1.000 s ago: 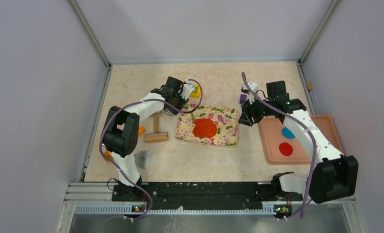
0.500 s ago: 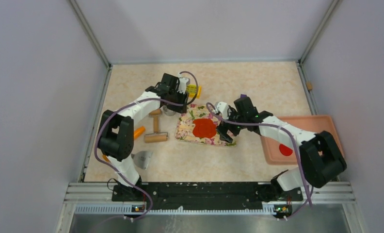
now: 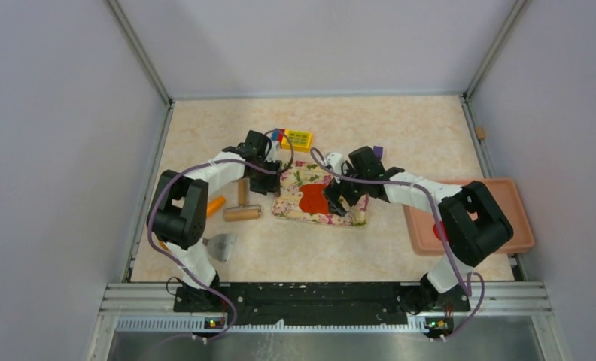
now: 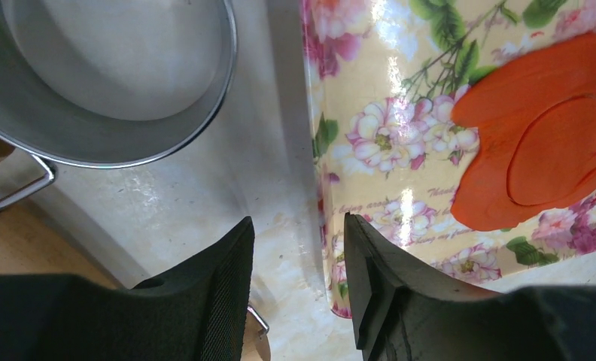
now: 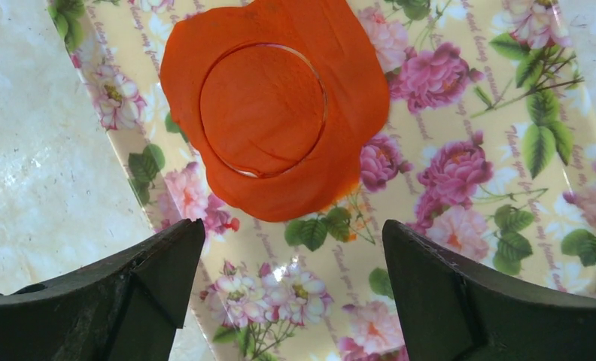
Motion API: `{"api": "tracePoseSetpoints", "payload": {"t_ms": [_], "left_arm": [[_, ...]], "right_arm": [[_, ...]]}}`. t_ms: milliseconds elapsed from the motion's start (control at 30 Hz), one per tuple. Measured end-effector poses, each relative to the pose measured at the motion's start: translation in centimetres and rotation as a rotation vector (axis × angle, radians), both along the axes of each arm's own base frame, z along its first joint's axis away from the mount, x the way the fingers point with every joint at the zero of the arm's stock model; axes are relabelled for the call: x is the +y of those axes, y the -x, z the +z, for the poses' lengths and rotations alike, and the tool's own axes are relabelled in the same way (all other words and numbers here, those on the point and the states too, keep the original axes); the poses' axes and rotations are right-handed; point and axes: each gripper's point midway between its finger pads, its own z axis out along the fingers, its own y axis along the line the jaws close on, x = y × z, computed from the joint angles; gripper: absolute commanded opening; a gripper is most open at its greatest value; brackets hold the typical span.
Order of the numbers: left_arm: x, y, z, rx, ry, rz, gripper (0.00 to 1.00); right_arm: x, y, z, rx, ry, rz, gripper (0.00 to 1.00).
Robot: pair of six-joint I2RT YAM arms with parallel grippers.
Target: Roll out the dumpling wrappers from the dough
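The dough (image 3: 312, 200) is a flat red-orange patch on the floral board (image 3: 355, 212). A round outline is pressed into it, plain in the right wrist view (image 5: 272, 113). My right gripper (image 3: 331, 201) hovers open and empty just above the board beside the dough (image 5: 293, 226). My left gripper (image 3: 271, 184) is open a little and empty, over the board's left edge (image 4: 299, 226), with the dough (image 4: 536, 150) off to its right. One red dumpling wrapper (image 3: 436, 230) lies on the pink tray (image 3: 506, 226), partly hidden by my right arm.
A metal ring cup (image 4: 107, 75) stands left of the board. A wooden rolling pin (image 3: 242, 204), an orange carrot toy (image 3: 216, 204) and a metal scraper (image 3: 221, 245) lie to the left. A yellow block (image 3: 298, 139) sits behind the board.
My right arm swung left from beside the pink tray to over the board by the dough. My left gripper moved nearer, from the metal ring to the board's left edge.
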Motion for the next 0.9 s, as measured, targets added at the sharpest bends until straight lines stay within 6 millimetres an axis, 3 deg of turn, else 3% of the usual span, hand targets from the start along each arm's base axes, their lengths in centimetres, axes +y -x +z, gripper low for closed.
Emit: {"api": "tracePoseSetpoints", "payload": {"t_ms": [267,633,900], "left_arm": [[0.2,-0.4,-0.1,0.003,0.010,0.035,0.41],[-0.6,0.0,-0.9,0.040,0.047,0.028,0.23],[-1.0,0.0,-1.0,0.052,0.070,0.026,0.16]], "right_arm": [[0.5,-0.1,-1.9,0.032,0.034,-0.040,0.93],[1.4,-1.2,-1.8,0.022,0.032,-0.049,0.93],[1.8,-1.0,-1.9,0.013,0.044,-0.040,0.93]]}}
